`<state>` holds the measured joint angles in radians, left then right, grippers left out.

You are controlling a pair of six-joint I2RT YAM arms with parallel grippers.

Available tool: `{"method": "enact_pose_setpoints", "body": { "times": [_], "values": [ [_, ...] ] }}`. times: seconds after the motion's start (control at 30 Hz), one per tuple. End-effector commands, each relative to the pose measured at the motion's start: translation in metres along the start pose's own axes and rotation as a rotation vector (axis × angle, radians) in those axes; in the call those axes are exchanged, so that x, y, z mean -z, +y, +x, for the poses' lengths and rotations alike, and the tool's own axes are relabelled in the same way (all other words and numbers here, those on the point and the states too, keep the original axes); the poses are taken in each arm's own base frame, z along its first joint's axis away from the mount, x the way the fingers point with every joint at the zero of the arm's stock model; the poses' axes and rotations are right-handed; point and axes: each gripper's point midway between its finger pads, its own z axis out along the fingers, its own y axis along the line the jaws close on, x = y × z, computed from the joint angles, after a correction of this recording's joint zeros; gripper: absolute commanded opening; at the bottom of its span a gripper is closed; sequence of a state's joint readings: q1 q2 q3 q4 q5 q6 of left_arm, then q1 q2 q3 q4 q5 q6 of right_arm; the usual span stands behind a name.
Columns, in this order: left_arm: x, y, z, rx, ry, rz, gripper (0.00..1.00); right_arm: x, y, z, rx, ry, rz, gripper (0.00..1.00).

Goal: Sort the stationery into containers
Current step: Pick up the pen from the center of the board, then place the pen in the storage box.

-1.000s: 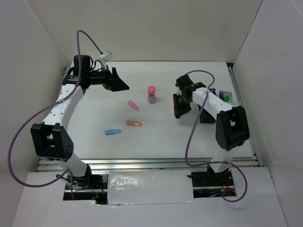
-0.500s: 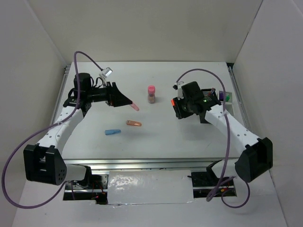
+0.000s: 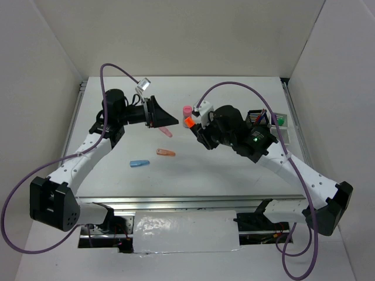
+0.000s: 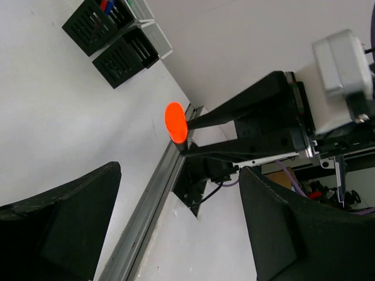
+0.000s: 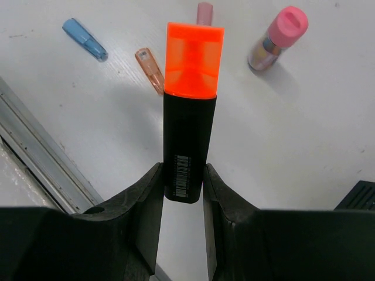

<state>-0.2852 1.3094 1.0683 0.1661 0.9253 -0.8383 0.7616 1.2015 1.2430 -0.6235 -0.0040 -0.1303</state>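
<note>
White table, boxed in by white walls, with two arms reaching in from its near edge. Nearest the bases, well to the near left of the pink-capped cylinder (image 3: 187,111), lies one blue cap piece (image 3: 139,163). One orange cap piece (image 3: 166,153) lies between it and the cylinder. One pink cap piece (image 3: 166,132) lies closer again, just to the cylinder's near left. That makes three loose cap pieces flat on the table and one cylinder standing upright, all unsorted.

Just to the near right of the cylinder, the right hand (image 5: 183,175) is closed on the black barrel of the single orange/black highlighter (image 5: 188,99). It carries the highlighter clear of the table, orange cap pointing away from the wrist. Gripping the barrel low leaves the whole front end free, which likely suits dropping it into a container.

Left of the cylinder, the left hand (image 4: 179,171) is spread wide and holds nothing. Its fingers frame the orange cap in the wrist view, so it seems lined up either to receive the highlighter or to go for the pink cap piece close by. Which of the two cannot be told.

Well to the cylinder's right stand the four containers. Two are black mesh cups, one with pens in it, too small to count. The other two are low pale trays, farther right again.
</note>
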Motion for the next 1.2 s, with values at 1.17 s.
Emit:
{"method": "enact_pose_setpoints", "body": {
  "times": [1.17],
  "values": [
    [-0.031, -0.036, -0.014, -0.045, -0.159, 0.052, 0.79, 0.015, 0.010, -0.083, -0.106, -0.197, 0.012, 0.00]
  ]
}}
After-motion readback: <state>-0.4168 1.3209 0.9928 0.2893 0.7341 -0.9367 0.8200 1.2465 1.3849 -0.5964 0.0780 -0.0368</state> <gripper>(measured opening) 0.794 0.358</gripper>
